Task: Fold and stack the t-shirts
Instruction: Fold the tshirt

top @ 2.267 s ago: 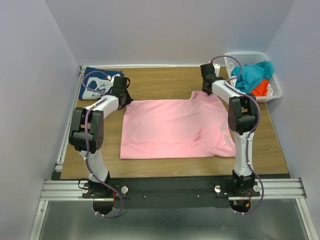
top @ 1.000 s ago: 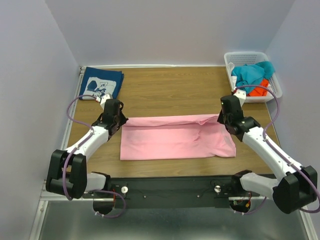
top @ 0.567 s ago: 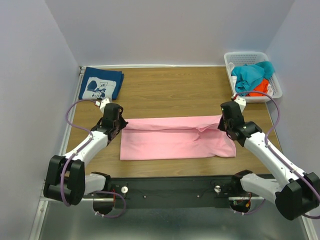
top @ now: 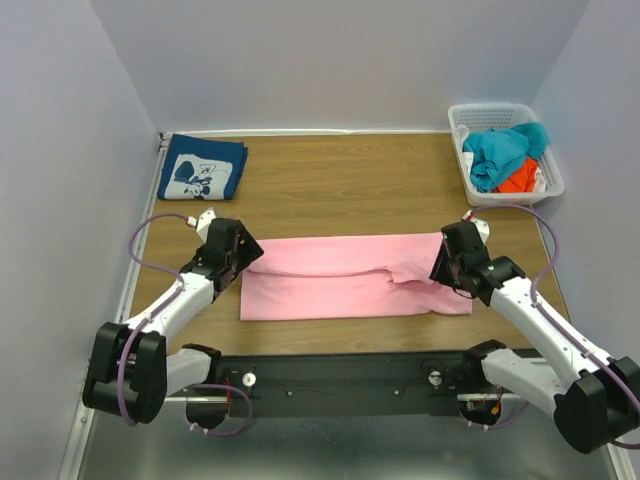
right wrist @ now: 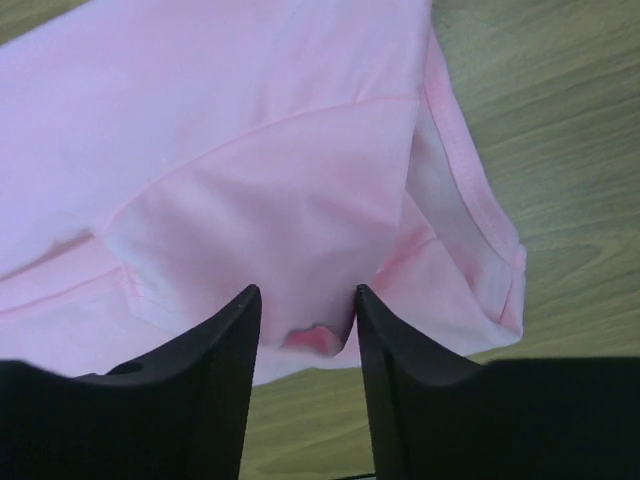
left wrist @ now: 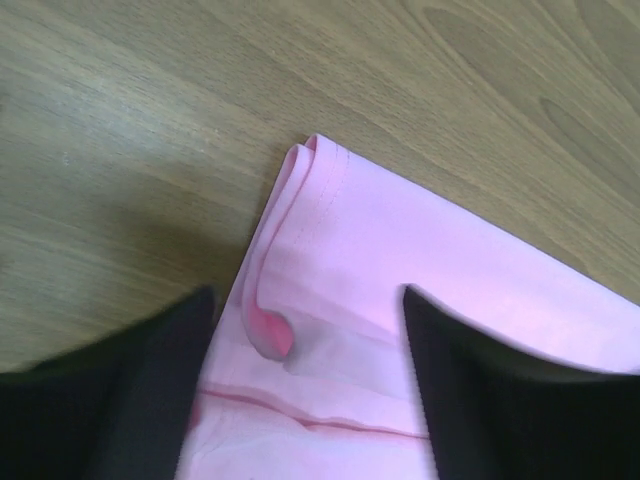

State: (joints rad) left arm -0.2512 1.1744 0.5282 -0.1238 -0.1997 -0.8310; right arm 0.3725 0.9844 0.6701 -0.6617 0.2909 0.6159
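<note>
Left gripper (left wrist: 305,305), right gripper (right wrist: 308,300): jaws apart.

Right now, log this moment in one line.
pink t-shirt: folded over | left claw: open at left end | right claw: open at right end | navy t-shirt: folded, far-left corner

T-shirt (top: 350,282) centre, second t-shirt (top: 203,172) far-left, basket (top: 505,107) far-right

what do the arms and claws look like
The left arm and right arm have white links with chunky black joints and a thin purple cable looping alongside. The left claw and right claw have flat matte black fingers.
</note>
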